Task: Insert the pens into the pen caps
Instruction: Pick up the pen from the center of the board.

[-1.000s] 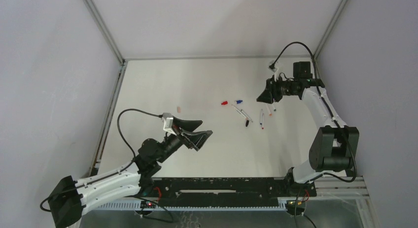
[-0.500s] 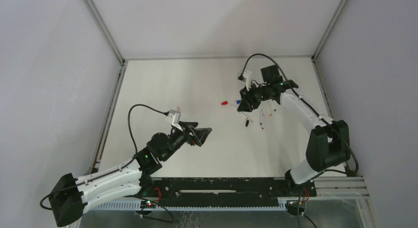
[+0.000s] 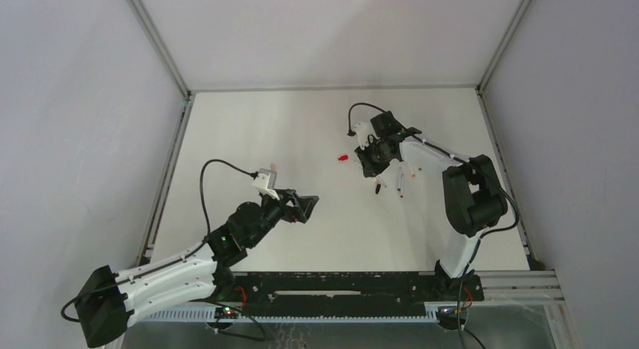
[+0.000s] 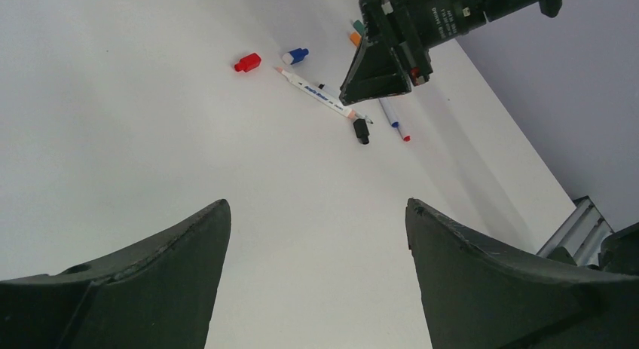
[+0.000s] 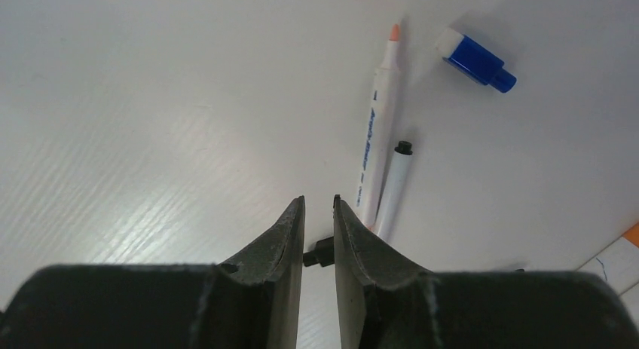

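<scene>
White bench, grey walls on three sides

Right tool sits low over the bench, right of centre, about midway between far and near edges. Its jaws stand a narrow slit apart, with nothing between the tips. Through the slit a black cap shows on the bench. Cannot tell whether a finger touches it.

Just beside the tool lie an orange-tipped pen and a black-tipped pen, side by side, uncapped. A blue cap lies near the orange tip, apart from it. A red cap is just beside the blue one, toward the left edge. An orange cap and a green cap are partly hidden behind the right tool.

Left tool is above the bench left of centre, nearer the near edge. Its jaws are spread wide and empty, well apart from the pens
</scene>
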Robot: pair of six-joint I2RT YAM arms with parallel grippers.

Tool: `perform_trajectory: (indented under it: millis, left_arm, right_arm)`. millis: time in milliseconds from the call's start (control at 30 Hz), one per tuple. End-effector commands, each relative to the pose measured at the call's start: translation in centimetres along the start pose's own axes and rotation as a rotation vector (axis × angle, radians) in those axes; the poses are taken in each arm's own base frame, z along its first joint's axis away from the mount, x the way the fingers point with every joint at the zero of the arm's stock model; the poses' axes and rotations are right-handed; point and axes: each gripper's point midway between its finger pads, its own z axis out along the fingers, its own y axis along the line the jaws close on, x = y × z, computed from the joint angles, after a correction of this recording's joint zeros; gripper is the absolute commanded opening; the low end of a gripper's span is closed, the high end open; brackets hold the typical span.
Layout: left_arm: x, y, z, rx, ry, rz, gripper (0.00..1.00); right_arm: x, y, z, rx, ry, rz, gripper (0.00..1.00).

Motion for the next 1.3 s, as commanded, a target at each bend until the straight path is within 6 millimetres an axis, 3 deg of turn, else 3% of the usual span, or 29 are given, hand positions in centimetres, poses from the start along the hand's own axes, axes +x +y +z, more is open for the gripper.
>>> perform_trajectory:
  millis: [0, 667, 1100, 1267]
  left_arm:
    - [-2.0, -0.5, 0.1, -0.001, -0.053, -0.003, 0.89]
    - [-1.7, 0.0, -0.3, -0.010, -0.063, -0.024, 0.89]
    - [-1.7, -0.4, -0.3, 0.013, -0.065, -0.050, 0.88]
    - [-1.6, -1.4, 0.0, 0.068, -0.077, -0.103, 0.88]
  right_arm:
    - [-1.5, -1.7, 0.5, 0.093, -0.009, 0.004, 0.28]
    - [0.4, -3.3, 2.8, 0.096, 0.086, 0.052, 0.27]
    - [2.1, -2.5, 4.1, 0.060, 0.169, 0.024, 0.27]
    - [2.7, -2.1, 4.6, 0.068, 0.207, -0.008, 0.21]
